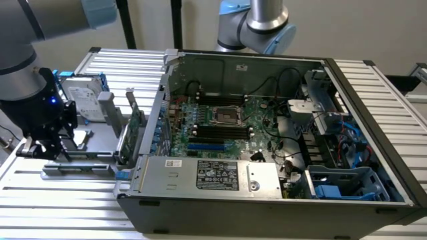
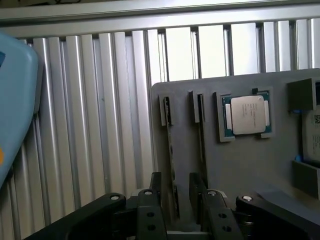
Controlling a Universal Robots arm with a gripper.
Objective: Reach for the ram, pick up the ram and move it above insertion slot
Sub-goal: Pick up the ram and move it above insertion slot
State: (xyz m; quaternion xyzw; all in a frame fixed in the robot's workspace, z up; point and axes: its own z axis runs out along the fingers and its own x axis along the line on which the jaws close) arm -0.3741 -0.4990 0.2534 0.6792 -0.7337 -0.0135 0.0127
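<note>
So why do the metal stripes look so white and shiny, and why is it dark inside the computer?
Wrist view: light bounces off the ribbed metal table, washing its stripes white just past the grey tray, and the processor has a gleaming lid. Exterior view: the table glares bluish-white at the front, while the computer case has walls that shade its inside.

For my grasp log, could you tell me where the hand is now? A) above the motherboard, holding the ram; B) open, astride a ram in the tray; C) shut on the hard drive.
B: the hand is open at the tray, its jaws on either side of a ram that stands on edge there.
</note>
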